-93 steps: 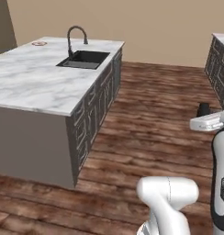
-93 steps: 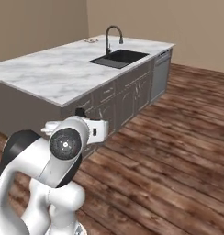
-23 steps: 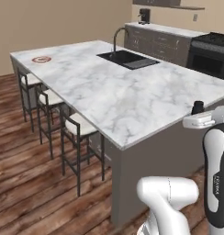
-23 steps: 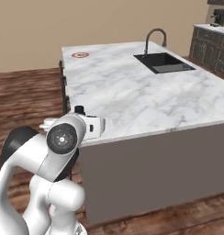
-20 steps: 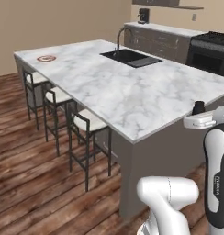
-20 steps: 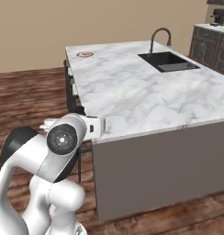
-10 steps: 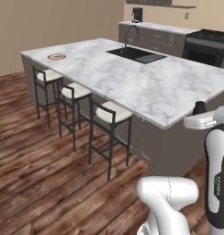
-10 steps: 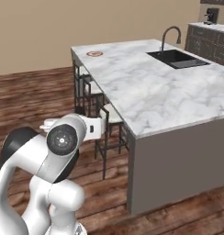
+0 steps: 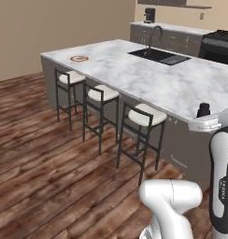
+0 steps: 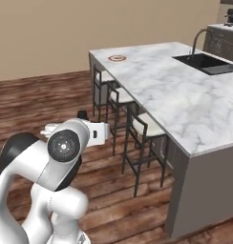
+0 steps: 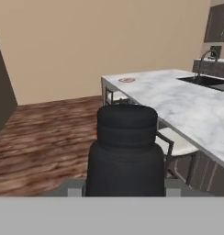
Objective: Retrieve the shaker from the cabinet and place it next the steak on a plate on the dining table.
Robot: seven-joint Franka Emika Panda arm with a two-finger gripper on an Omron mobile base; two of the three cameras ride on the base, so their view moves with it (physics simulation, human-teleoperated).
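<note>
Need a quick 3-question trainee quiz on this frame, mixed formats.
1. True or false: the shaker already stands on the dining table.
2. How many stools stand along the island's side?
3. The plate sits: A) beside the sink, B) near the far corner above the stools, C) on a stool.

Key: 1 false, it fills the hand view at the end effector. 2 three. 3 B.

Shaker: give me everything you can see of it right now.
The shaker is matte black and cylindrical, with a wider lower body and a narrower ribbed, rounded top. It stands upright in the gripper, close to the hand camera; the jaws themselves show on either side of its base. In the left base view its top pokes above the white hand, short of the dining table.
</note>
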